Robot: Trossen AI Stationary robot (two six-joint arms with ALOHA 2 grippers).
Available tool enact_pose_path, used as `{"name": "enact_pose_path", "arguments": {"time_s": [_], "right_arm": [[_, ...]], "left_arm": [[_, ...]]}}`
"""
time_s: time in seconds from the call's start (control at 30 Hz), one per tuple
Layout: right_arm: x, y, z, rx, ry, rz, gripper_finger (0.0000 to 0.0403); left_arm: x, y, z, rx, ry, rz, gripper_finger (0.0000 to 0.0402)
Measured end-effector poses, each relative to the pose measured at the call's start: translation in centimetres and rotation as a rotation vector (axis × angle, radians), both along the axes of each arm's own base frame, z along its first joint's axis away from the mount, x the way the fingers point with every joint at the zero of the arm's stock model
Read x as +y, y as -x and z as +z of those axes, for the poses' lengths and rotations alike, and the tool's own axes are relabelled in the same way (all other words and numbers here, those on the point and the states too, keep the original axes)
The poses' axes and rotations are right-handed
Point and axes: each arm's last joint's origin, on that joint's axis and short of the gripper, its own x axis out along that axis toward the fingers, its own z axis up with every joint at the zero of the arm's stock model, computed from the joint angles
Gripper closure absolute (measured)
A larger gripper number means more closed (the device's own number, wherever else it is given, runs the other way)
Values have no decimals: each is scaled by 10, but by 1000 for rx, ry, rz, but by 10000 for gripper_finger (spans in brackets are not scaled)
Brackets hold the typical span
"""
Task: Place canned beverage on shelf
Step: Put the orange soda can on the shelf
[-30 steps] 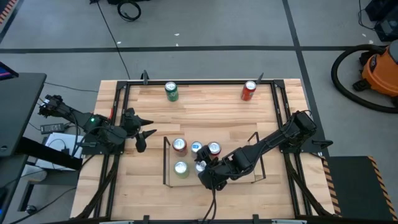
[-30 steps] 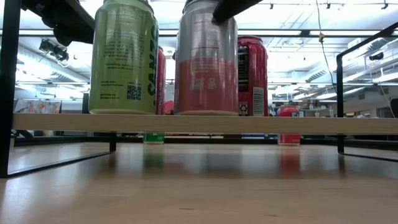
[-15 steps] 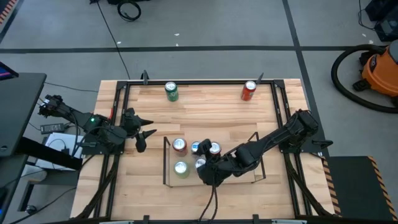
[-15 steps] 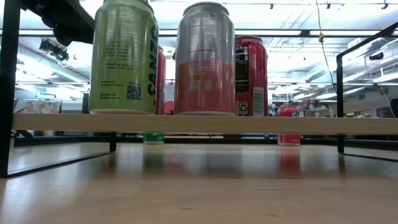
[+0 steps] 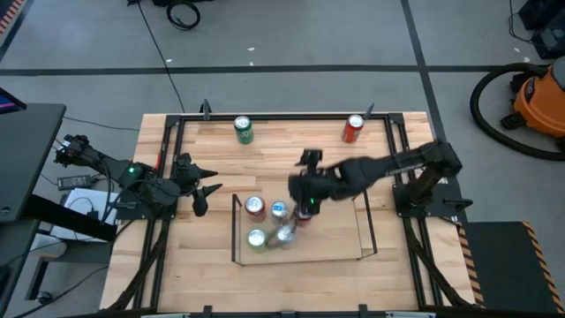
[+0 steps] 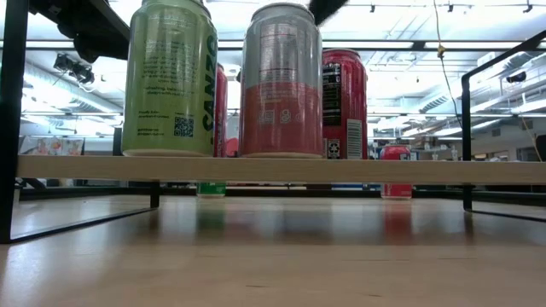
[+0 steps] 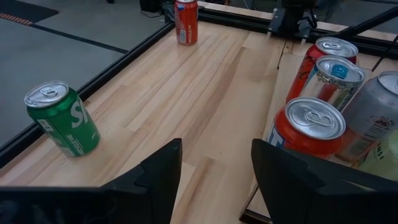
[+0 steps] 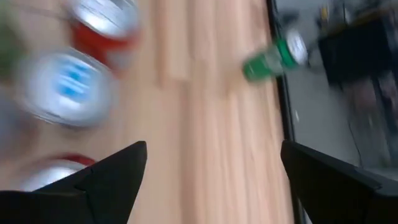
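The left gripper (image 5: 205, 194), narrowly parted and empty, waits left of the shelf (image 5: 362, 231), which holds five cans (image 5: 255, 207) at its left end, its right half bare, while the wide-open, empty right gripper (image 5: 305, 177) hovers above its rear edge.

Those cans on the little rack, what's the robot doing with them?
It is stocking the shelf with drink cans. Five already stand at its left end, among them a light green can and a silver-and-pink can at the front. The right hand, open and empty, hovers over the table just beyond the shelf. A green can and a red can wait at the table's far edge. The left hand waits, open, near the left side.
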Motion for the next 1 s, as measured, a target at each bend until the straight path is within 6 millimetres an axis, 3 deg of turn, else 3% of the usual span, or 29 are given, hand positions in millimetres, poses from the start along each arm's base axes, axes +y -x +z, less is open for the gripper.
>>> {"name": "enact_pose_path", "arguments": {"time_s": [0.53, 0.83, 1.0], "right_arm": [[-143, 23, -18, 246, -65, -354, 21], [-236, 66, -23, 169, -321, -737, 21], [-275, 93, -23, 118, -398, -902, 21]], "left_arm": [[0, 1, -2, 16, 5, 1, 198], [1, 2, -4, 31, 24, 12, 198], [1, 2, -4, 30, 26, 14, 198]]}}
